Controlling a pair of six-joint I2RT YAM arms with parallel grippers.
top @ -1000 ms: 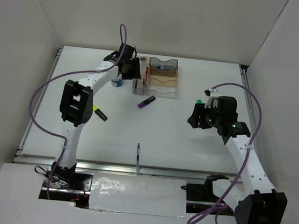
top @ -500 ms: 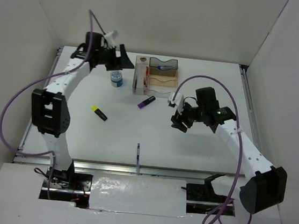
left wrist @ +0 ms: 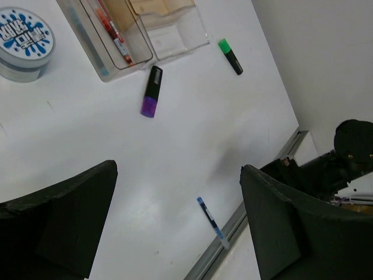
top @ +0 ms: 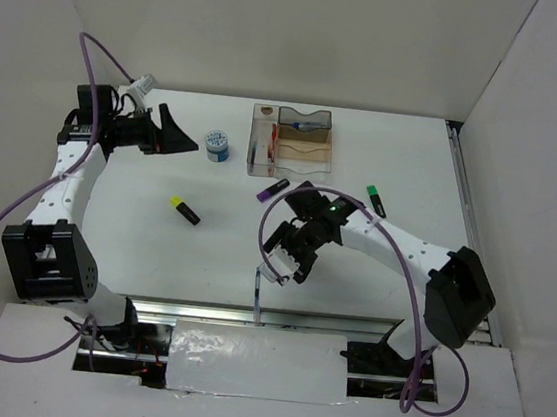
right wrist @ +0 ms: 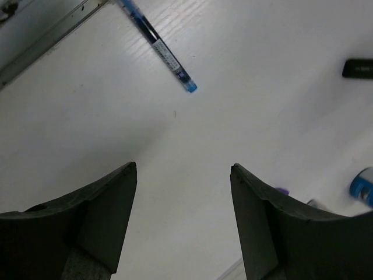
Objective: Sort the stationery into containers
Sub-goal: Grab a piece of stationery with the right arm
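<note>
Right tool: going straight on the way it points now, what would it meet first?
Probably the thin blue pen near the edge of the white table; its tip lies about in line with the open right tool. Height above the table is unclear.

Swung the left gripper [top: 173,133] off the organiser [top: 326,162] and way out to the far-left edge, jaws opened up wide, nothing in them. Uncovered the tub [top: 217,146] along the way. Dragged the right gripper [top: 287,268] from the right side over to near centre, right above the pen [top: 256,299], fingers a bit wider than 1 second back.
</note>
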